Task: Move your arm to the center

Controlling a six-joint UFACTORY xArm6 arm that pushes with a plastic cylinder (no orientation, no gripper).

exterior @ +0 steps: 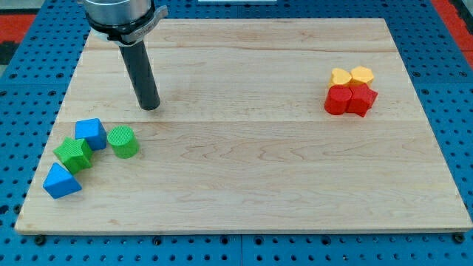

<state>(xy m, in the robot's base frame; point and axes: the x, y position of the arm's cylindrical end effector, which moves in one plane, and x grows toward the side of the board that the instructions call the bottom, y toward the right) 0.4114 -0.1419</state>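
Observation:
My tip rests on the wooden board in its upper left part, well left of the board's middle. The dark rod rises from it to the arm's mount at the view's top left. Below the tip lie a green cylinder, a blue cube, a green star-shaped block and a blue triangular block. The tip stands apart from them, a short way above the green cylinder.
At the view's right, four blocks sit bunched together: two yellow ones above a red cylinder and a red block. The board lies on a blue perforated table.

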